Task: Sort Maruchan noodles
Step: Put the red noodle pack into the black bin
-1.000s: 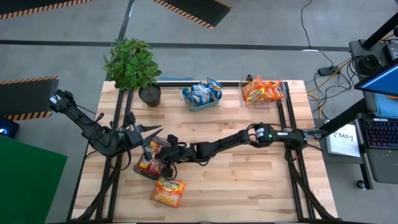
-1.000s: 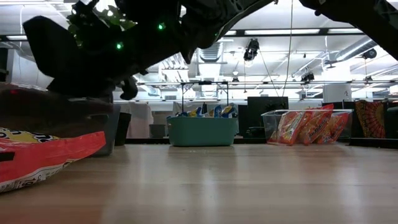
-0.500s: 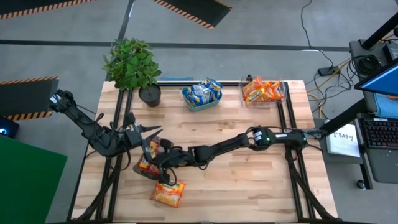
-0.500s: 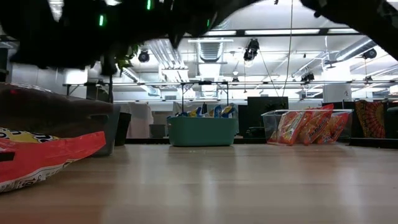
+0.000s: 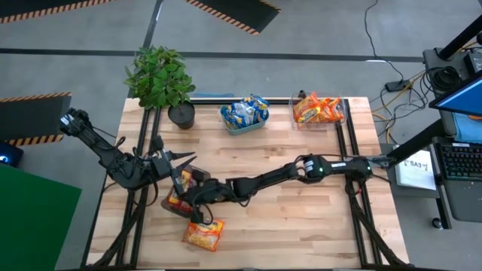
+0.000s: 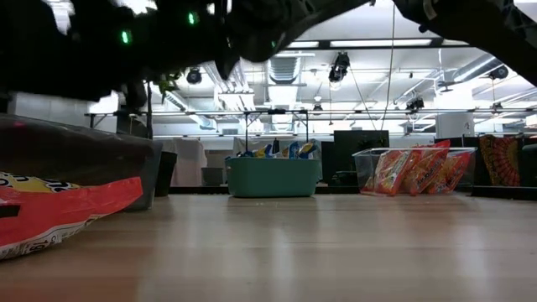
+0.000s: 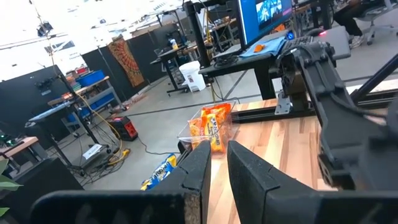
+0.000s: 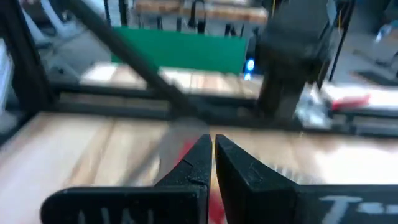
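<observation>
The right gripper [image 5: 197, 213], fingers pressed together and empty, hovers over the dark tray of red packets. The left gripper [image 5: 183, 181], nearly closed, holding nothing visible, sits beside the red packets [image 5: 178, 199] at eight o'clock. Blue packets fill the teal tray [image 5: 244, 114] at twelve; orange ones fill the clear bin [image 5: 318, 109] at one.

red packet [image 6: 59, 214] | cut by low-view edge | right arm covers bin [image 5: 183, 202]
</observation>
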### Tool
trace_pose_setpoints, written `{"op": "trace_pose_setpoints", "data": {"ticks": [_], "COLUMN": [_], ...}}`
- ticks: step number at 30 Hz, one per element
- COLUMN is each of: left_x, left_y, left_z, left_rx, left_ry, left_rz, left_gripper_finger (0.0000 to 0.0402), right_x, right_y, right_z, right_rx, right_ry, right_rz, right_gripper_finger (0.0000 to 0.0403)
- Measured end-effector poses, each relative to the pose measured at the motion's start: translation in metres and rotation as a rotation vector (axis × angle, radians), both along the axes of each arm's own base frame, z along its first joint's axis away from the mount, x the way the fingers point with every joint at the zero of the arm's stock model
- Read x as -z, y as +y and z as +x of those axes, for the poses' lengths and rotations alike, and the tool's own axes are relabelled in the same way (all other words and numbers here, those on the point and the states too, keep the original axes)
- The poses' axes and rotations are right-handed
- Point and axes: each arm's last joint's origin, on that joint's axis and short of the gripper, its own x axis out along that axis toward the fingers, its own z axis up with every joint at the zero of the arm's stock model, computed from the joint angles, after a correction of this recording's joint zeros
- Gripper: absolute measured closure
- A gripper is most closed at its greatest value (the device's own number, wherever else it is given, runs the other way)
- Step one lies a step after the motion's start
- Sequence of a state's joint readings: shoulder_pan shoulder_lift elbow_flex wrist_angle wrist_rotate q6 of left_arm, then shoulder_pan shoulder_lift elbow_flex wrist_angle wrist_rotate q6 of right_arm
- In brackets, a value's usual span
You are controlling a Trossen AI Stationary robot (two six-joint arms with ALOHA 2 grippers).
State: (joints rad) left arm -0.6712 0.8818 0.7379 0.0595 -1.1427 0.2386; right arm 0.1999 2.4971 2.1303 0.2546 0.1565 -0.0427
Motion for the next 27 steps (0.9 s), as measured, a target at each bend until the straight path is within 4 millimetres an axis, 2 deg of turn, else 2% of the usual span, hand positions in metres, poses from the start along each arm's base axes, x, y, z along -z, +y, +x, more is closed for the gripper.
{"op": "trace_pose_setpoints", "data": {"ticks": [2,4,9,13,22,27], "left_x": [0.000,0.000,0.000,0.000,0.000,0.000], "left_y": [0.000,0.000,0.000,0.000,0.000,0.000], "left_z": [0.000,0.000,0.000,0.000,0.000,0.000], "left_rx": [0.000,0.000,0.000,0.000,0.000,0.000], "left_ry": [0.000,0.000,0.002,0.000,0.000,0.003], "left_rz": [0.000,0.000,0.003,0.002,0.003,0.008], "left_gripper_finger": [0.0364,0.0364,0.0364,0.0364,0.0364,0.0364], "right_x": [-0.011,-0.010,0.021,0.025,0.010,0.022], "right_y": [-0.004,-0.010,-0.029,-0.040,-0.046,-0.048], "right_z": [0.002,0.003,0.005,0.004,0.005,0.006], "right_rx": [0.005,0.017,0.070,0.101,0.103,0.103], "right_ry": [-0.029,-0.028,0.068,0.123,0.079,0.108], "right_rz": [-0.004,-0.011,0.072,0.117,0.089,0.117], "right_gripper_finger": [0.0390,0.0390,0.0390,0.0390,0.0390,0.0390]}}
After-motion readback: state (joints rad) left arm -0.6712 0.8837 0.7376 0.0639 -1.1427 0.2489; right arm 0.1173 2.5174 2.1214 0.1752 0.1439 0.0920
